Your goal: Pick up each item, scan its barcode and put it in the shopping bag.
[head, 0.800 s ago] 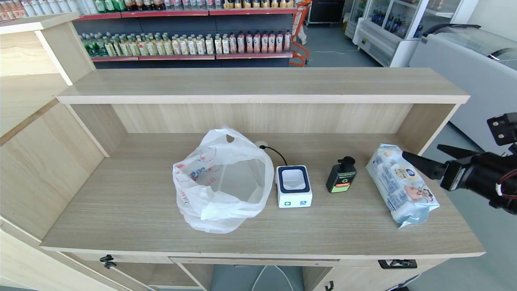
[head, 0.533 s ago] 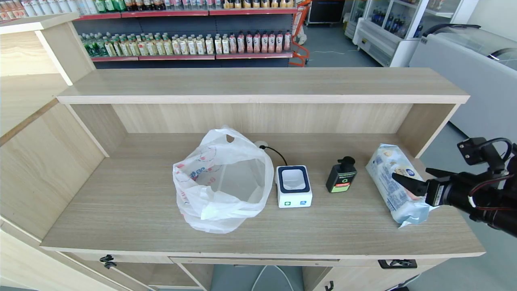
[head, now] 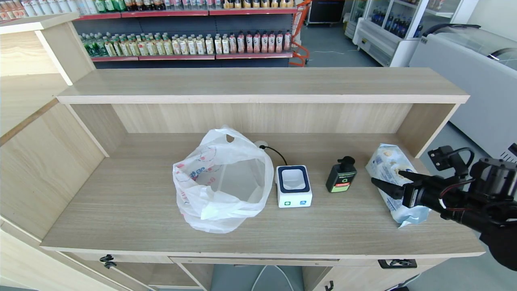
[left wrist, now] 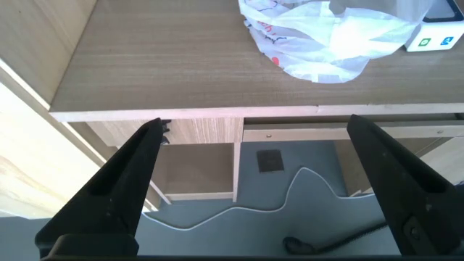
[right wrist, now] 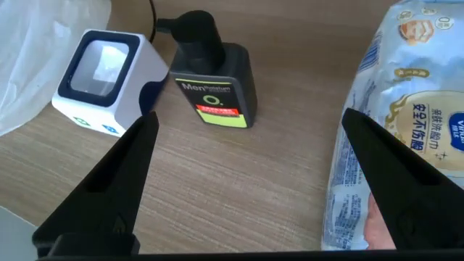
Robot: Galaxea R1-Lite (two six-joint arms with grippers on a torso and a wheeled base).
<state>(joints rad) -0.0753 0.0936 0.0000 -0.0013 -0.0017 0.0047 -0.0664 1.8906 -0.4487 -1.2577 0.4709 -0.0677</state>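
Wooden shop counter (head: 121,202) carries everything, with drink shelves far behind. On it the white shopping bag (head: 220,182) stands open at the middle. The wipes pack (head: 387,165) lies flat at the right end. The white scanner (head: 293,186) sits just beside the bag (window facing up). The dark pump bottle (head: 341,176) is upright between scanner and wipes. The right gripper (head: 387,177) hangs over the wipes pack with fingers spread, holding nothing. The left gripper (left wrist: 254,127), also spread wide, is in front of the counter edge.
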